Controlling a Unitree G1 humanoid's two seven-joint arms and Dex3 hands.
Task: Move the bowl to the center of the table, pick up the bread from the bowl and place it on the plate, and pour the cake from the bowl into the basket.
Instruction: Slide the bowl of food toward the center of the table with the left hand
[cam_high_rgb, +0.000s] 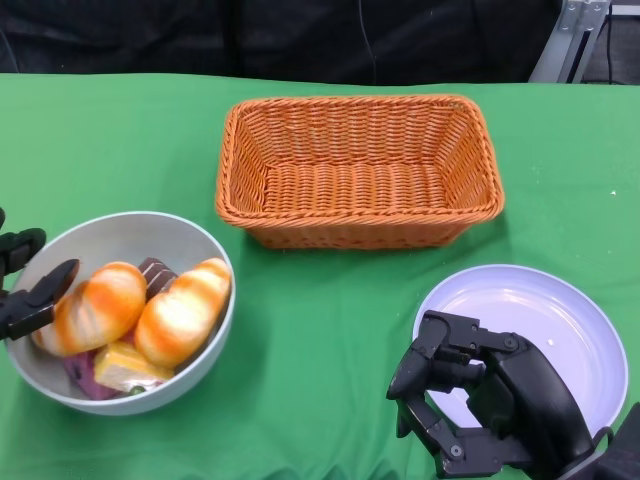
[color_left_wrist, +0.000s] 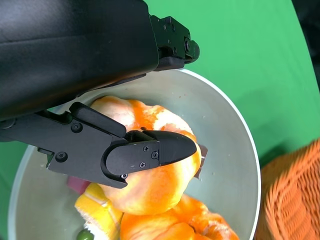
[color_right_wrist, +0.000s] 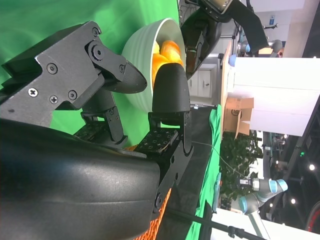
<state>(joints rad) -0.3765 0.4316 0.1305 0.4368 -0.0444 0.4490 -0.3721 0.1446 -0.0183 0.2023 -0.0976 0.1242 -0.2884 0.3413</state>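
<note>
Bowl (cam_high_rgb: 205, 340) sits at the table's left front, well off centre, not yet moved. Grey, smooth, rigid, probably plastic or ceramic; the rim looks like the only good hold and likely slippery for hard fingers. Inside: two orange-striped bread rolls (cam_high_rgb: 182, 312), a brown cake piece (cam_high_rgb: 155, 273) between them, a yellow piece (cam_high_rgb: 120, 365) and something purple underneath. Rolls look light and soft or foam-like, rounded, so they could roll out of a pinch; best taken across the middle. Loaded bowl likely slides rather than lifts cleanly; tipping risk if pulled from one side only.

Left hand (cam_high_rgb: 30, 290) is at the bowl's left rim, fingers apart, one finger over the nearest roll in the left wrist view; touching or just above, cannot tell. Holding nothing that I can see.

Right hand (cam_high_rgb: 490, 405) hangs over the plate's near-left edge, fingers curled in part way, nothing in them; fully closed or not, cannot tell.

Plate (cam_high_rgb: 590, 330) white, at right front. Basket (cam_high_rgb: 360, 225) orange wicker, behind centre. Green cloth (cam_high_rgb: 320, 330) covers the table; centre spot between bowl and plate.
</note>
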